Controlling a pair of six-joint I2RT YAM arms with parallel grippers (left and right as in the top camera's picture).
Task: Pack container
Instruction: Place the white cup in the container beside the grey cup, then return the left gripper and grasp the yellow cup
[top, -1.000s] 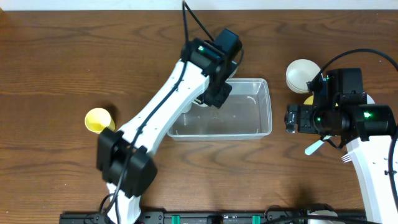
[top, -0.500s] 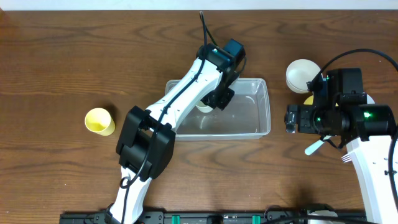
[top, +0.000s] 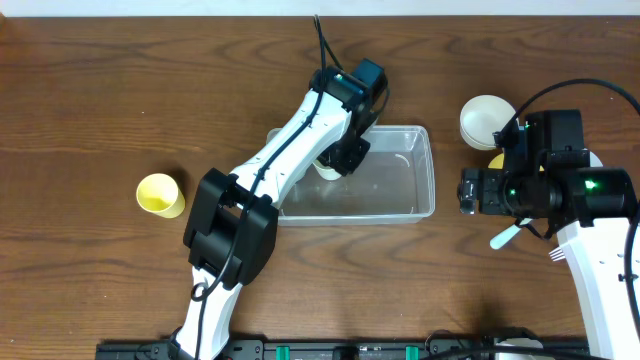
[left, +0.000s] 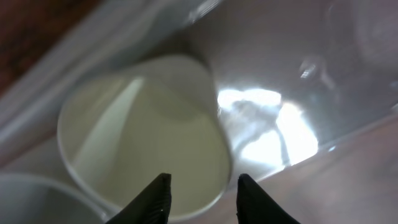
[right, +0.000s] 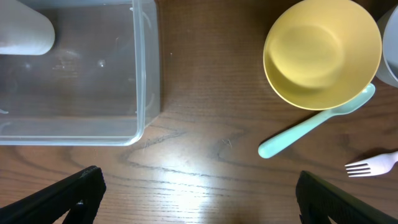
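Note:
The clear plastic container (top: 400, 180) sits mid-table. A white cup (top: 327, 171) stands upright inside the container's left end, shown close up in the left wrist view (left: 143, 130). My left gripper (top: 345, 158) reaches down into the container over that cup. Its jaws (left: 202, 186) stand apart, one fingertip over the cup's mouth and the other outside the rim, with clear space around the cup wall. My right gripper (top: 465, 190) hovers wide open over bare wood to the right of the container (right: 146, 68), holding nothing (right: 199, 193).
A yellow cup (top: 160, 194) lies at the table's left. A white bowl (top: 485, 120) stands at the right, with a yellow bowl (right: 322, 53), a teal spoon (right: 311, 127) and a white fork (right: 373, 165) near it. Another pale rim (left: 25, 193) shows beside the cup.
The left gripper's jaws have parted from shut around the white cup, which now stands in the container. The left arm's elbow swung inward. The right arm has not moved.

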